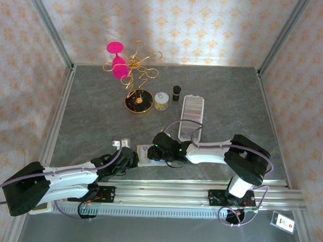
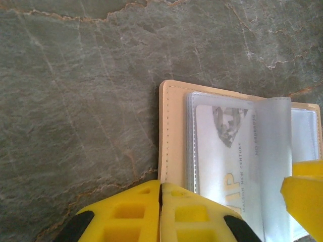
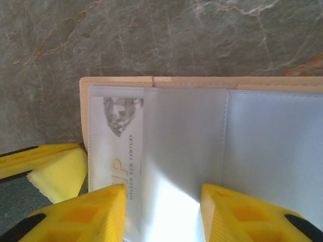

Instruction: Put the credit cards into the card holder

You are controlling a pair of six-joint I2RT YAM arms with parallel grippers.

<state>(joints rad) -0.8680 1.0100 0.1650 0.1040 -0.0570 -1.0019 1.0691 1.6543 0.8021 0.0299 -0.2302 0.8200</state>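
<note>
Sleeves up, the card holder [image 1: 143, 154] lies open and flat on the table [image 1: 98, 108], just left of the near end of the clear case [image 1: 192, 118], on the arms' side of it. In the right wrist view its opened length runs across the frame. A whitish credit card [image 3: 115, 151] sits in the sleeve at the end away from the case. Its long axis is crosswise to the holder's length and its emblem end is toward the far edge. The left gripper [image 2: 160, 201], farther from the case, is closed tight, fingertips meeting at the cover's edge with nothing visible between them. The right gripper [image 3: 162, 212], nearer the case, stands partly open, straddling a raised clear leaf [image 3: 184, 141]. I cannot tell whether its pads press the leaf.
</note>
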